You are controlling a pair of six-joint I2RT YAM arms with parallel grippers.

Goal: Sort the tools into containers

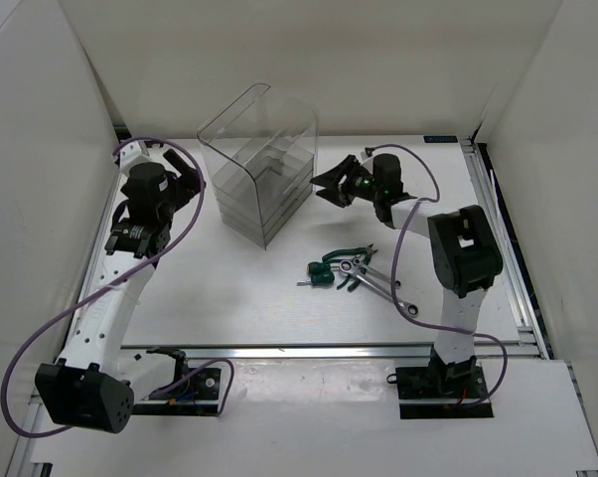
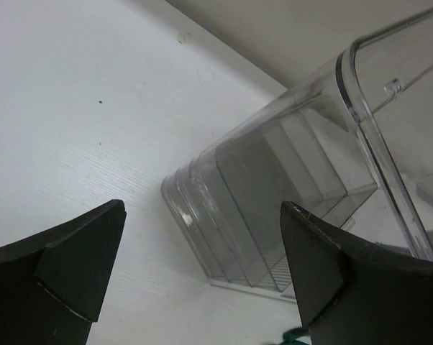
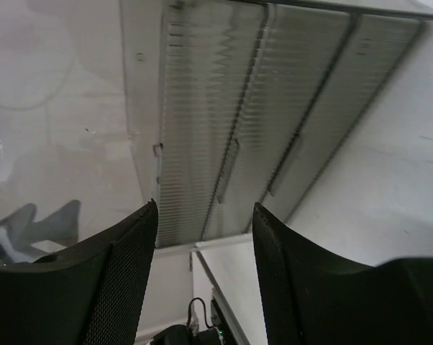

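Note:
The clear organiser (image 1: pixel 261 171) with stacked smoky drawers stands at the table's middle back. The tools lie in a heap to its front right: green-handled pliers (image 1: pixel 348 255), stubby green screwdrivers (image 1: pixel 320 274) and silver wrenches (image 1: pixel 381 285). My left gripper (image 1: pixel 187 182) is open and empty just left of the organiser; the left wrist view shows the organiser's rounded side (image 2: pixel 274 187) past its jaws (image 2: pixel 202 208). My right gripper (image 1: pixel 331 186) is open and empty just right of the organiser. Its wrist view looks between the fingers (image 3: pixel 204 206) at the ribbed drawer fronts (image 3: pixel 231 108), apart from them.
White walls close in the table on the left, back and right. A metal rail (image 1: pixel 329 350) runs along the near edge by the arm bases. Purple cables loop beside both arms. A green bit of a tool (image 2: pixel 295 334) shows at the bottom of the left wrist view.

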